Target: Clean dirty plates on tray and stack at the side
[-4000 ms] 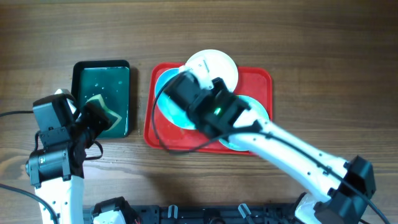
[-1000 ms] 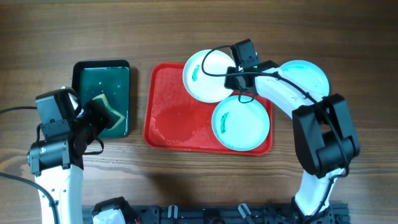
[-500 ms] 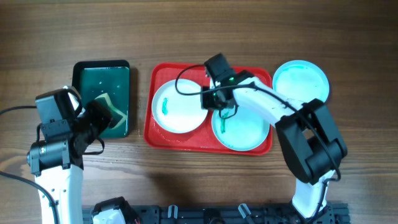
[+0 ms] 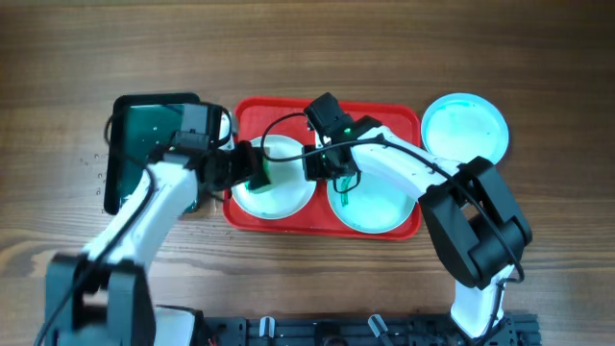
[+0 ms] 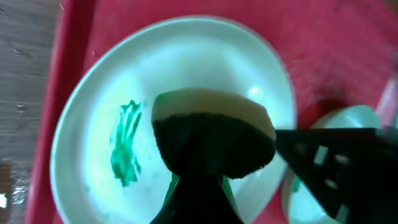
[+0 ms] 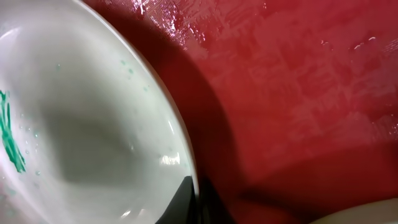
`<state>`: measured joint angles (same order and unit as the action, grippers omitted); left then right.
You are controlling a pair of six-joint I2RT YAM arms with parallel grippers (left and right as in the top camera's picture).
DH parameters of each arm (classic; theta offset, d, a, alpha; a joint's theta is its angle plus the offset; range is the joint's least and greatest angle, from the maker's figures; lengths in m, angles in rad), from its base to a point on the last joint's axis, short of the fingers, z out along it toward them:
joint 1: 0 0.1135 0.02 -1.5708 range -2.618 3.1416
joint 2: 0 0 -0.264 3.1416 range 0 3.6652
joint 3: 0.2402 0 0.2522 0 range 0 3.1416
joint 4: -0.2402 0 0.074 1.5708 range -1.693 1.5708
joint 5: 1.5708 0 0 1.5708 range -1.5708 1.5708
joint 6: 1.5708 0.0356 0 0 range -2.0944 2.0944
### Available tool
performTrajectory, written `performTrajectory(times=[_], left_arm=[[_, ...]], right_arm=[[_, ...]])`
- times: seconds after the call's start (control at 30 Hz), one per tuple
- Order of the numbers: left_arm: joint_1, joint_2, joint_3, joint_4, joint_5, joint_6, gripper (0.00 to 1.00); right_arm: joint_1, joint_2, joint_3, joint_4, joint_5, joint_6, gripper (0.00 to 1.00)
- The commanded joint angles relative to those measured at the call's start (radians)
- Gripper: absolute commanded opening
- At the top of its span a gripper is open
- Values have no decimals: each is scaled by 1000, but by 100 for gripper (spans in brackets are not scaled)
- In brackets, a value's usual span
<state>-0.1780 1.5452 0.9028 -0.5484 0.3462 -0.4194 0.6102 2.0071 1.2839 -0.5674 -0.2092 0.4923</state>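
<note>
Overhead, the left gripper [image 4: 248, 171], left of the tray [image 4: 288, 117] half a second ago, now pinches a sponge [image 5: 211, 134] over the white plate [image 4: 283, 195] on the tray's left half, the right gripper [image 4: 320, 169] clamping its rim, though only the wrist views show its green smear [image 5: 126, 152].

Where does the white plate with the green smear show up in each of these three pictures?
Overhead: white plate lies in the left half of the red tray.
Left wrist: white plate fills the middle, partly behind the sponge.
Right wrist: white plate covers the left side.
Shared landmark: the red tray under it, seen in all three.
</note>
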Motion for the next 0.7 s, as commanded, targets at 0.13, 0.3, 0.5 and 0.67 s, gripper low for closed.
performTrajectory(times=[0.13,0.3,0.5,0.67], left_arm=[[-34,248,0,111,-150,20,4],[-34,166,1,36,-584,19,4],[-34,-24,1,99,-199,19,4],[-68,129,1,177,-100,-58,4]], right_arm=[[9,15,-29,4,23,-21,4],[9,15,-29,2,23,-21,4],[9,15,-29,8,23,-21,4],[9,15,-29,8,23,-21,4]])
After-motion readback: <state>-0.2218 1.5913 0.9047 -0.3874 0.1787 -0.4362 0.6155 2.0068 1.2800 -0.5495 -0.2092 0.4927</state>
